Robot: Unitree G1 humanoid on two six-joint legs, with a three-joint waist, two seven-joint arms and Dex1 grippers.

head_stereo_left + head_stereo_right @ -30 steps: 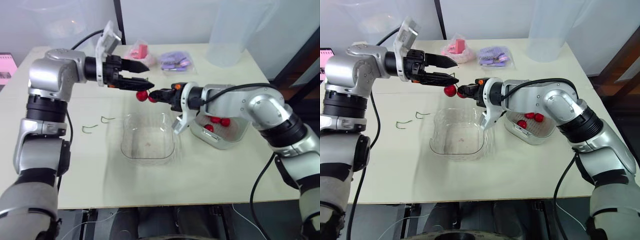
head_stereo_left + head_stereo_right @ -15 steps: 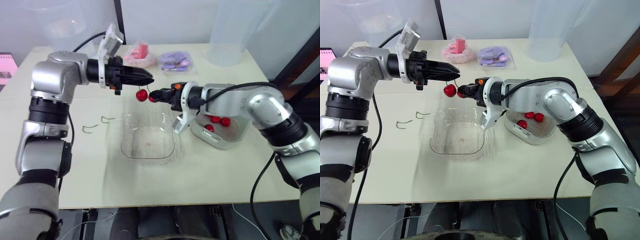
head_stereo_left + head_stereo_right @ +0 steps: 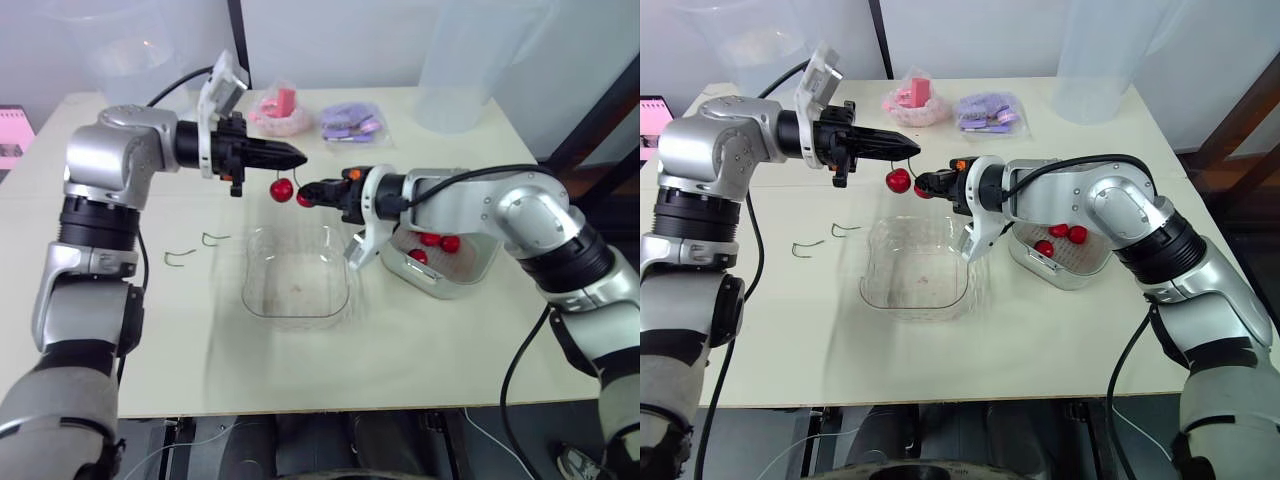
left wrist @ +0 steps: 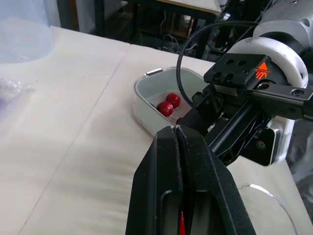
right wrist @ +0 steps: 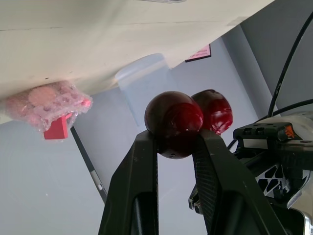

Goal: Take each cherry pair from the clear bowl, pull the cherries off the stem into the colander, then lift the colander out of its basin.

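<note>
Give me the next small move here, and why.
Probably draw the right claw back toward the colander while the left claw holds firm. The right is shut on one cherry; the left is shut on the stem, with the other cherry hanging below, over the bowl. The pair looks joined, so pulling apart should free it.
</note>
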